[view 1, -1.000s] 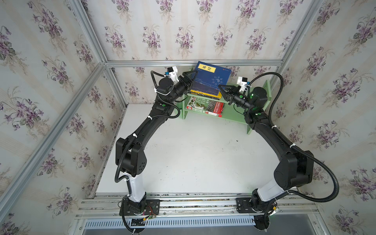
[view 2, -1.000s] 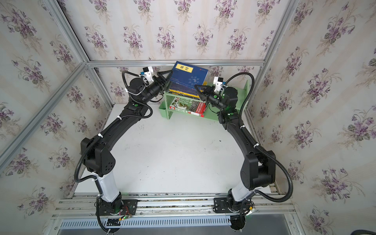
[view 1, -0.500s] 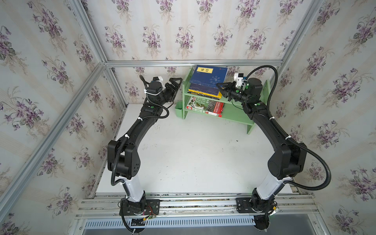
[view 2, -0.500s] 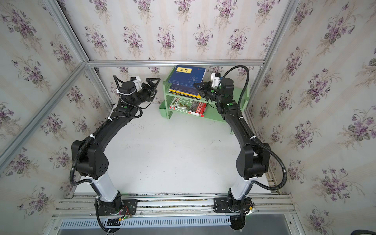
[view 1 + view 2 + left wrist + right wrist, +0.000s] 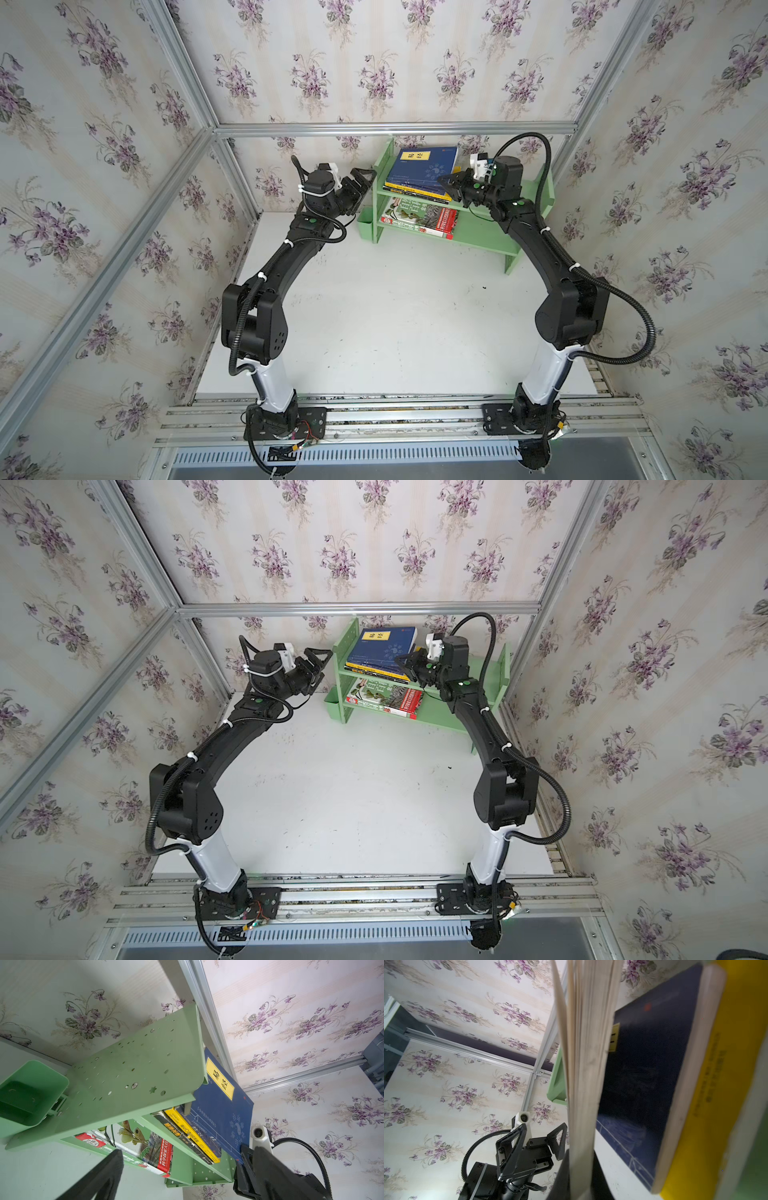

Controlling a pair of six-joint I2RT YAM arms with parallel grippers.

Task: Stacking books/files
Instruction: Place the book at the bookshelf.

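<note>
1. Floral-papered walls (image 5: pixel 374 62) close in the cell.
2. The white worktop (image 5: pixel 395 311) carries no loose books.
3. The green shelf (image 5: pixel 482 237) holds every book in view: a stack (image 5: pixel 411 190) on the upper tier and the plant-photo book (image 5: pixel 419 212) below.
4. The right end effector (image 5: pixel 444 183) is clamped on an edge of the top navy book (image 5: pixel 422 166); letting go looks like the only step left.
5. The left end effector (image 5: pixel 368 183) gapes wide and empty beside the shelf.

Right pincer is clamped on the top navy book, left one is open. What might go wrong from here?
1. The right pincer grips the top navy book by one corner only, pages fanning in the right wrist view; it may sag or slip.
2. Sliding it could drag the yellow book below off the upper tier.
3. The open left pincer sits close to the shelf side panel and may knock it.
</note>
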